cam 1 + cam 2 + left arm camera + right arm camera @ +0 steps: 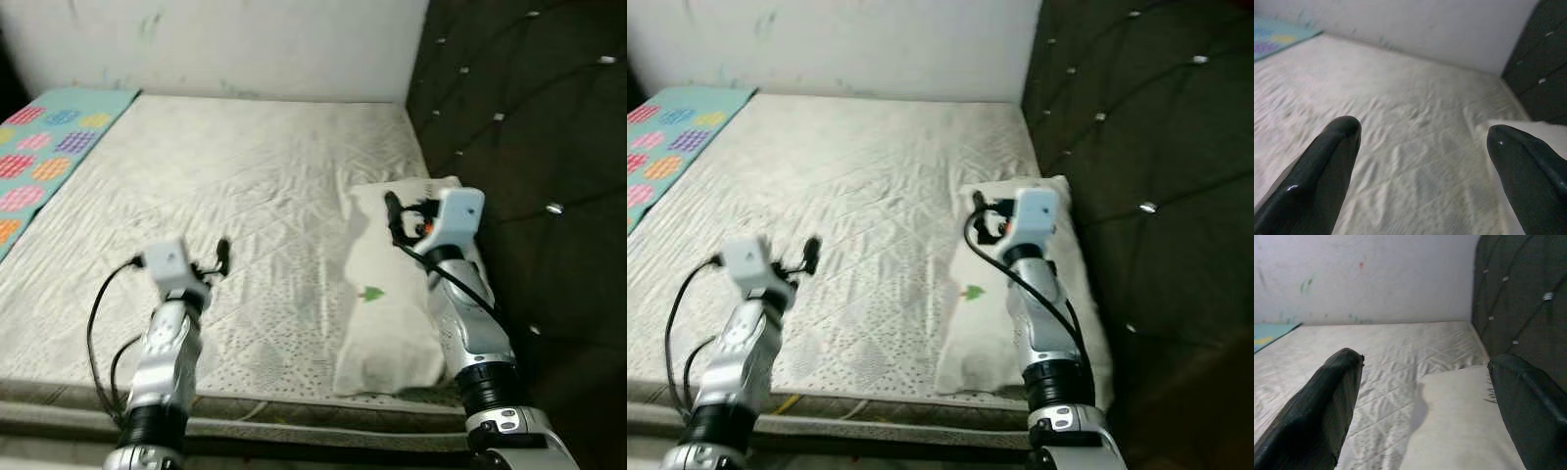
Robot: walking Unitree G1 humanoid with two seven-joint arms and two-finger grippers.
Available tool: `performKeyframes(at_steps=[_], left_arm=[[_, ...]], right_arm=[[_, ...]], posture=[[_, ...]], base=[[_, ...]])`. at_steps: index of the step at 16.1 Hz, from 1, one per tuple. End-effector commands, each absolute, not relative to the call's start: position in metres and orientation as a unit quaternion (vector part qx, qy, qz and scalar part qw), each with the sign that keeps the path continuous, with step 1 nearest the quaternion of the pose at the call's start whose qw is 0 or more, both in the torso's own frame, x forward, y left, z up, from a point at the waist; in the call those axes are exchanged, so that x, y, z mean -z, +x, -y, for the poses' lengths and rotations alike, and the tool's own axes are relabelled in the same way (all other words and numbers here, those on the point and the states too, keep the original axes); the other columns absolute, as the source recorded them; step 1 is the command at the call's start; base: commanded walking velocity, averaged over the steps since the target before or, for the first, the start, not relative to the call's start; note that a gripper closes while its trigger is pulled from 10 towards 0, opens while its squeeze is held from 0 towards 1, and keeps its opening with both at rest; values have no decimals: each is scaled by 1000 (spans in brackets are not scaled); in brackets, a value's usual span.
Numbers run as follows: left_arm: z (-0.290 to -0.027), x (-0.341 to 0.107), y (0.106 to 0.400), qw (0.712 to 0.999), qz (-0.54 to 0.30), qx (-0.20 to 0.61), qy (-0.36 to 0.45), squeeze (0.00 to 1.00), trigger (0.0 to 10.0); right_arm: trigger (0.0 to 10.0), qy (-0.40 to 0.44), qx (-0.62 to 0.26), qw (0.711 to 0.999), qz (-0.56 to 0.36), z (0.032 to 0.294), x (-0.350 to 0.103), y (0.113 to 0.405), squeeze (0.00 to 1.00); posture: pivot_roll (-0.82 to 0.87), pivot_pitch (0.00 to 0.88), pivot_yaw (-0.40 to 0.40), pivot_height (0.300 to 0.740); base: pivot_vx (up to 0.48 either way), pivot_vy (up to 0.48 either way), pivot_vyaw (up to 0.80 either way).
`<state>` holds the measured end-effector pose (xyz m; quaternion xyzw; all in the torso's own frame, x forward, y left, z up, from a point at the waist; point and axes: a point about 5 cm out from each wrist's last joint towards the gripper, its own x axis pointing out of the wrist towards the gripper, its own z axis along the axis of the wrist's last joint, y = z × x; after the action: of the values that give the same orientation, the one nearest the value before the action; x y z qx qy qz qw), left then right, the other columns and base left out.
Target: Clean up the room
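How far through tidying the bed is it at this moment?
Done, as it looks: the white pillow already lies on the mattress against the dark headboard. In hand: nothing. The right gripper hovers over the pillow and the left gripper over bare mattress, both with jaws open. Left: the patterned blanket along the far left edge looks untouched.

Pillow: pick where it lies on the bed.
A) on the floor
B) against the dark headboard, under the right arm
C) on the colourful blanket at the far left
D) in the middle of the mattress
B: the pillow lies along the headboard side, with the right gripper over it.
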<state>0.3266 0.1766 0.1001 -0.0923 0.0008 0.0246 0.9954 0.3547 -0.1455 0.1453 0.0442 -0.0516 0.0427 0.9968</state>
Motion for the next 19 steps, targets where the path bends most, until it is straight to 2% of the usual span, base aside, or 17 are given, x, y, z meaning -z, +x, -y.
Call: performKeyframes(at_steps=[1, 3, 6, 7, 10, 12, 14, 15, 19], left_arm=[[-180, -102, 328, 996, 3, -29, -84, 0, 10000], [-182, -102, 331, 997, -18, -29, -65, 0, 10000], [-185, -116, 327, 999, -1, -19, -39, 0, 10000], [-185, -120, 322, 999, 4, -20, -39, 0, 10000], [-185, -105, 307, 999, -17, -22, -35, 0, 10000], [-191, -94, 293, 996, -41, -36, -67, 0, 10000], [-200, -93, 276, 994, -47, -52, -81, 0, 10000], [-200, -89, 266, 993, -50, -58, -88, 0, 10000], [-187, -88, 255, 992, -73, -34, -98, 0, 10000]], right_arm=[[10000, 40, -49, 995, 73, 139, -155, 357, 0], [10000, -67, -29, 995, 64, 140, -148, 356, 0], [10000, -58, -7, 998, 26, 162, -128, 346, 0], [10000, -81, -1, 997, 20, 167, -124, 344, 0], [10000, -71, -1, 997, -15, 170, -105, 335, 0], [10000, -54, -10, 998, -13, 169, -101, 322, 0], [10000, -45, 1, 999, 5, 178, -103, 309, 0], [10000, -18, 12, 1000, 1, 184, -101, 303, 0], [10000, -4, 16, 1000, 0, 180, -103, 287, 0]], posture=[[-79, 0, 25, 740], [-84, 0, 24, 740], [-76, 0, 25, 740], [-71, 0, 29, 740], [-44, 0, 22, 740], [-47, 0, 6, 740], [-56, 0, -1, 740], [-62, 0, 5, 740], [-85, 0, 28, 740]], base=[[0, 0, 0], [0, 0, 0], [0, 0, 0], [0, 0, 0], [0, 0, 0], [0, 0, 0], [0, 0, 0], [0, 0, 0], [0, 0, 0]])
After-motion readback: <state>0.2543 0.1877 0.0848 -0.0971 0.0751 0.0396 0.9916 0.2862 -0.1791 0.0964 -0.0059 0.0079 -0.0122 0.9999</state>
